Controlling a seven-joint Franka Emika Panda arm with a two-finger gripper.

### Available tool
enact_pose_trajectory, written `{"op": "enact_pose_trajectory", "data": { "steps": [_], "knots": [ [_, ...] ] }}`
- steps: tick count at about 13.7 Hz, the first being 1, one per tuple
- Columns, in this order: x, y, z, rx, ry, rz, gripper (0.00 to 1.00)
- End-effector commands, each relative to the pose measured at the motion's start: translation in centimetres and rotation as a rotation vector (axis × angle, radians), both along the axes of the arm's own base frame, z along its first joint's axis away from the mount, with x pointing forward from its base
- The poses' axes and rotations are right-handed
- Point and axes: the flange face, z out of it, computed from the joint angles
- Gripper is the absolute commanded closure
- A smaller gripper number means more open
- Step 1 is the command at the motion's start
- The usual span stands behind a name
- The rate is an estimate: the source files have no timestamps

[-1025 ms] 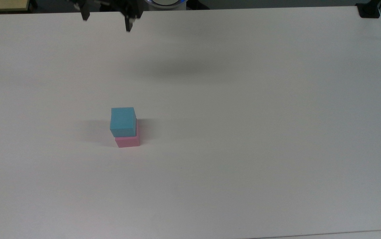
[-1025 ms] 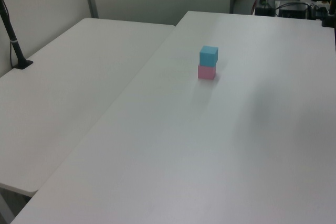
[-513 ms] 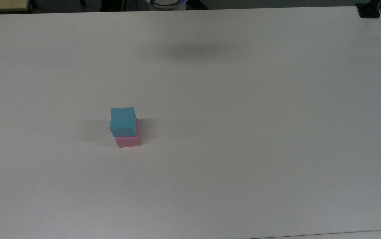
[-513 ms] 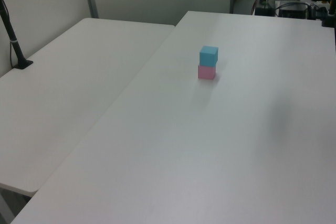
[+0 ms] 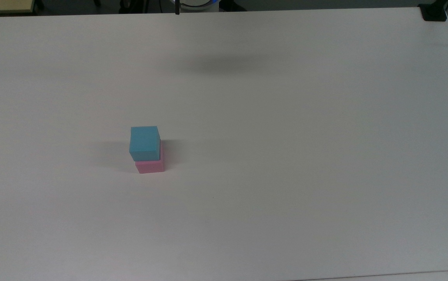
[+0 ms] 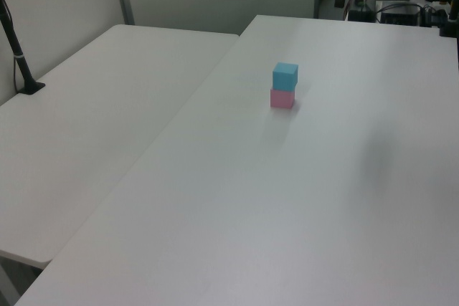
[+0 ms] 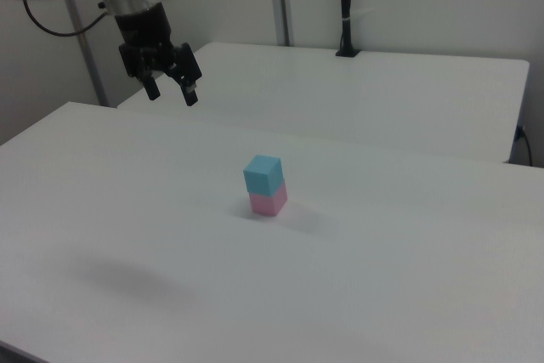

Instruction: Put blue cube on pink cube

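So nearest the camera in the right view it's just bare white desk [image 7: 399, 295] with a soft dark shadow patch [image 7: 127, 278] on it toward the right view's lower left. A bit further back, the blue cube [image 7: 263, 173] is sitting right on top of the pink cube [image 7: 269, 201], both touching, stack upright. The blue one is turned slightly off the pink one, so the edges don't line up perfectly.

In the top view the same stack sits left of the middle of the desk [image 5: 286, 156]: blue cube [image 5: 144, 142] covering most of the pink cube [image 5: 149, 166], with only a pink strip peeking out along the bottom and the top view's right. A blurry shadow [image 5: 224, 64] lies further up the desk, well apart from the cubes.

The left view has the blue cube [image 6: 285, 75] over the pink cube [image 6: 282, 98] on the far half of the desk [image 6: 287, 206], with a second white table [image 6: 86, 134] butted up beside it on the left view's left, and a black pole [image 6: 16, 51] standing on that one.

Furthest back in the right view, the gripper [image 7: 172, 87] hangs high in the air, well apart from the stack, toward the right view's upper left. Its jaws are spread wide with nothing between them.
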Motion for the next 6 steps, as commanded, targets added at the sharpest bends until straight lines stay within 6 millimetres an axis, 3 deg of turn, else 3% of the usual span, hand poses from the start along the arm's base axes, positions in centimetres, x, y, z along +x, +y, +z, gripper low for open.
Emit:
{"op": "enact_pose_trajectory", "data": {
  "steps": [1,6],
  "knots": [
    [-0.97,-0.81,0.20,0.008,-0.015,0.020,0.00],
    [-0.65,-0.81,-0.05,0.006,-0.012,0.035,0.00]
  ]
}}
